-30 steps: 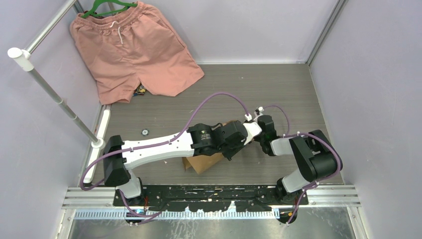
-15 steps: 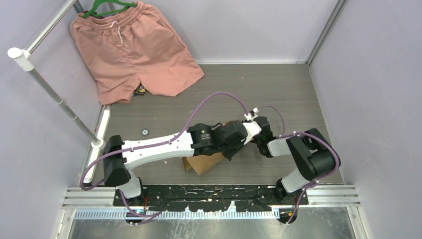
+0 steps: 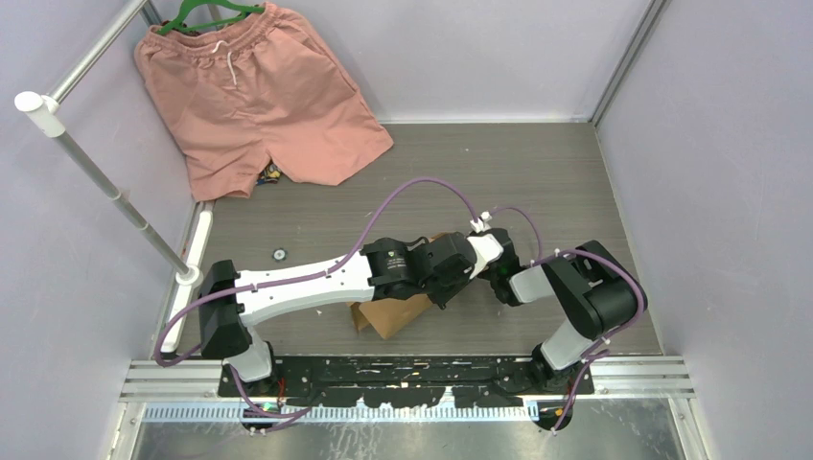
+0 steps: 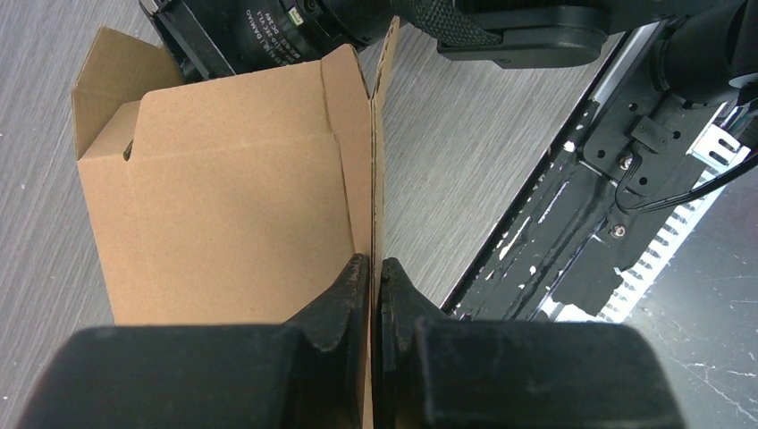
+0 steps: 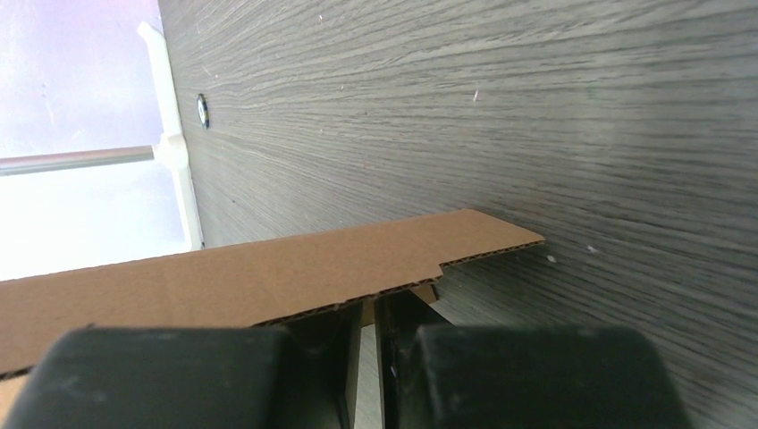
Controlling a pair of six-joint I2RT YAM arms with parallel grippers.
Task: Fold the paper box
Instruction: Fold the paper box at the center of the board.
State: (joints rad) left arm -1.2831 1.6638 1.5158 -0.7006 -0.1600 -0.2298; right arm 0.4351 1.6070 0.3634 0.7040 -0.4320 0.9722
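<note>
left wrist view: the left gripper (image 4: 374, 268) pinches a thin side panel of the brown paper box (image 4: 232, 197), which sits half-formed on the dark table (image 3: 537, 172) near its front edge, between the two arms; the right gripper (image 5: 366, 313), jaws nearly together, is at a flap edge of the same box; pink shorts (image 3: 254, 96) lie far left

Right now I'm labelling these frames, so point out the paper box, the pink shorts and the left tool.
paper box (image 4: 232, 197), left wrist view, on its broad front panel.
pink shorts (image 3: 259, 96), top external view, on the middle of the cloth.
left tool (image 4: 373, 262), left wrist view, midway between its fingertips at the box's edge.
</note>
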